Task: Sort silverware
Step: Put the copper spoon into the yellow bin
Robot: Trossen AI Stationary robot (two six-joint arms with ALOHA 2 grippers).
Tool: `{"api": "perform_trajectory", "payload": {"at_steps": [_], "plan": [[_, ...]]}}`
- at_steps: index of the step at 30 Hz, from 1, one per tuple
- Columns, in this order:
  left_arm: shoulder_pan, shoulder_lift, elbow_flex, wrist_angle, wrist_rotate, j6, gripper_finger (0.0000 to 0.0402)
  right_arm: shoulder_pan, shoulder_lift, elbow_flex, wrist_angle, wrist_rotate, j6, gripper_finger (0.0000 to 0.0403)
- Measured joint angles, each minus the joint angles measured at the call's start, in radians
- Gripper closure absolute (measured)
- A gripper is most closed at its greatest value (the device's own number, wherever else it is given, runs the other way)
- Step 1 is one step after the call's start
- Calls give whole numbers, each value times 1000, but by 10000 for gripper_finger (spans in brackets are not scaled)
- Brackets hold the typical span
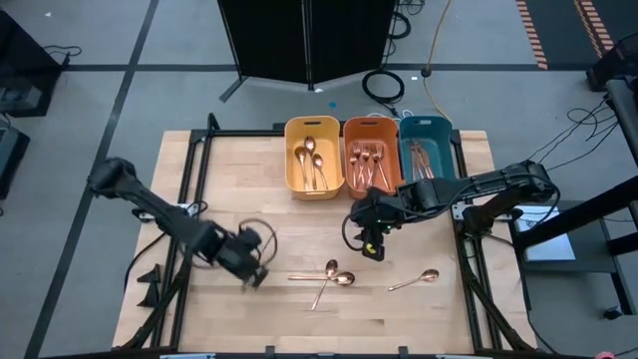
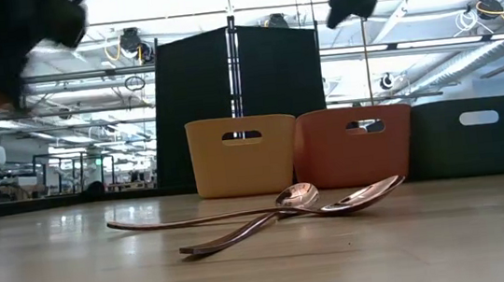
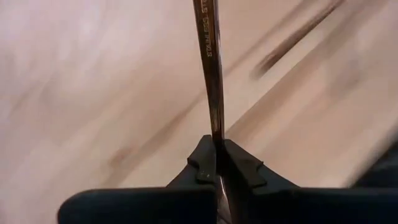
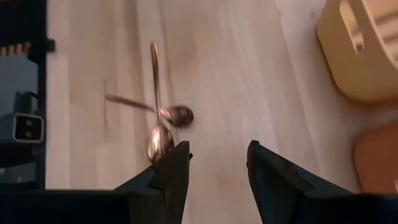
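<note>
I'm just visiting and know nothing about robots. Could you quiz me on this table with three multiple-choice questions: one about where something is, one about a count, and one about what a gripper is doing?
1. Where do the two crossed spoons lie?
A. In the yellow bin
B. On the bare wood in front of the bins
C. In the teal bin

2. How many spoons lie loose on the table?
A. One
B. Three
C. Six

3. What is the left gripper doing?
A. Standing wide open
B. Pinching a slim copper handle
C. Holding a bin

Answers:
1. B: the high view shows them on the wood, apart from the bins.
2. B: the crossed pair plus a single spoon to its right.
3. B: the left wrist view shows the fingers shut on the copper handle.
</note>
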Motion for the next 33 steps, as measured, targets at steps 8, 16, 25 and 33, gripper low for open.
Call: {"api": "perform_trajectory", "payload": {"at_steps": [8, 16, 25, 33], "plan": [[141, -221, 2, 353, -457, 171, 396, 51, -4, -1, -139, -1, 73, 255], [262, -230, 4, 796, -665, 1088, 397, 133, -42, -2, -134, 63, 21, 255], [606, -214, 4, 809, -514, 2160, 397, 33, -49, -2, 34, 360, -151, 255], [927, -85, 2, 826, -351, 2918, 397, -183, -54, 40, 154, 381, -13, 255]]}}
